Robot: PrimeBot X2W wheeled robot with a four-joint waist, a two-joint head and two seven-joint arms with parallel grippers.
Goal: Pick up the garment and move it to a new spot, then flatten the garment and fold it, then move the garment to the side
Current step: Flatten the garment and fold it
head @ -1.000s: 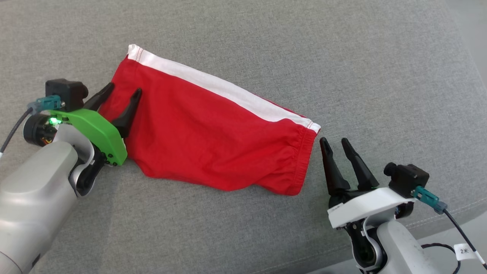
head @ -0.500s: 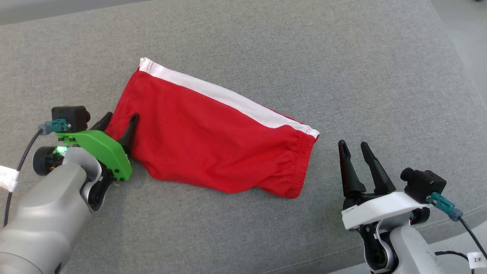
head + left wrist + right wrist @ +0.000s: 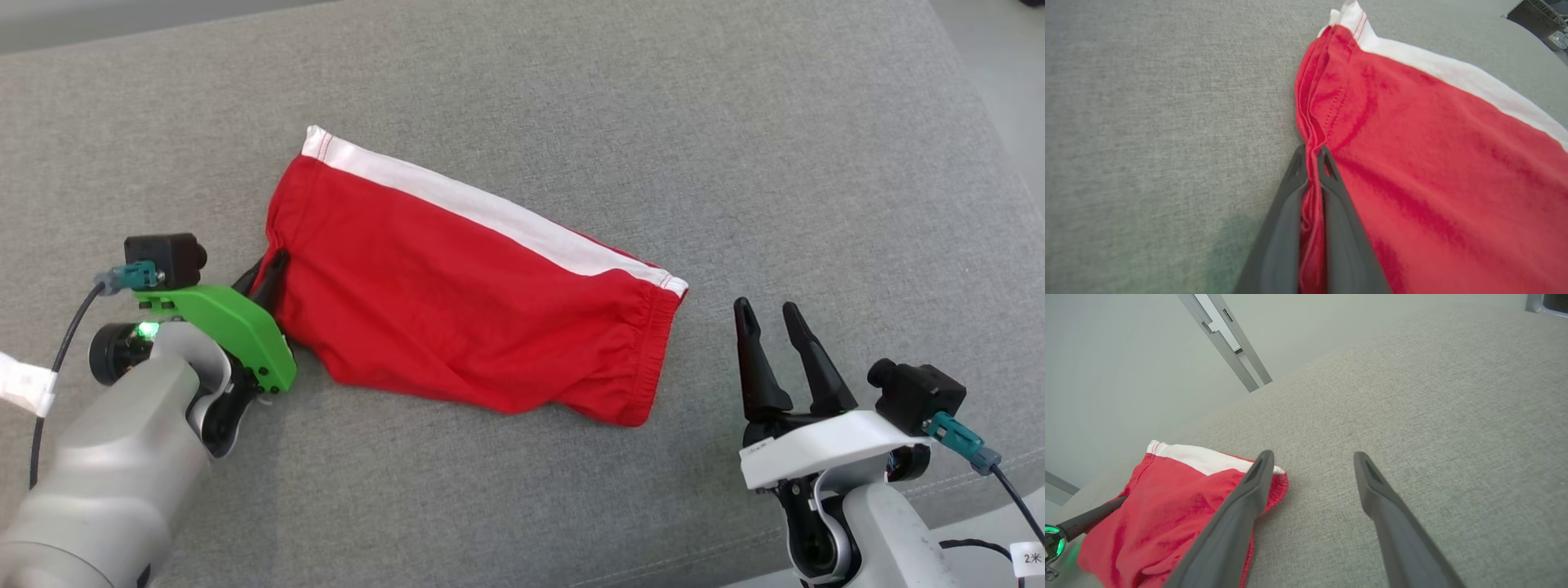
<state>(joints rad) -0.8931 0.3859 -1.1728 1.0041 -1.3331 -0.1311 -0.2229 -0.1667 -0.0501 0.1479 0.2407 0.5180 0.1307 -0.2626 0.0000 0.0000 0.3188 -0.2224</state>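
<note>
Shorts lie diagonally, waistband toward the splayed right gripper, leg hem pinched in the clenched left gripper

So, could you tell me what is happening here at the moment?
A two-armed robot is working on a red garment that lies on a grey cushion. The left gripper is shut on the garment's edge at the robot's left, with the cloth bunched between its fingers. The right gripper is open beside the other end, apart from the cloth. The garment is folded in half but not yet lifted.
</note>
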